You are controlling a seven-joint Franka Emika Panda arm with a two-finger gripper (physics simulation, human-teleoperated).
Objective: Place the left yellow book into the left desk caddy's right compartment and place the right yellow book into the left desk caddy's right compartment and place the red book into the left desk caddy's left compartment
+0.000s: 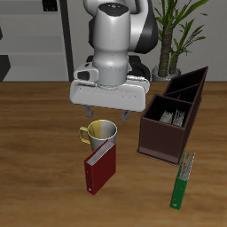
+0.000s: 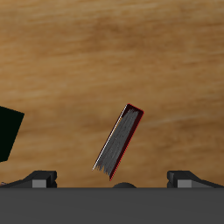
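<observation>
Green book [image 1: 183, 180] nearest; red book [image 1: 99, 167] by mug [image 1: 100, 134] — gripper [image 1: 110, 113] open, empty; no legible writing.

Matt wood-grain table [image 1: 35, 133], glossy metallic mug [image 1: 100, 134] (gold handle), matt red book [image 1: 97, 170]

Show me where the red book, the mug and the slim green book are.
red book [image 1: 99, 168], exterior view, on its front cover.
mug [image 1: 102, 133], exterior view, on its rim and upper wall.
slim green book [image 1: 182, 183], exterior view, on the middle of its cover.
</observation>
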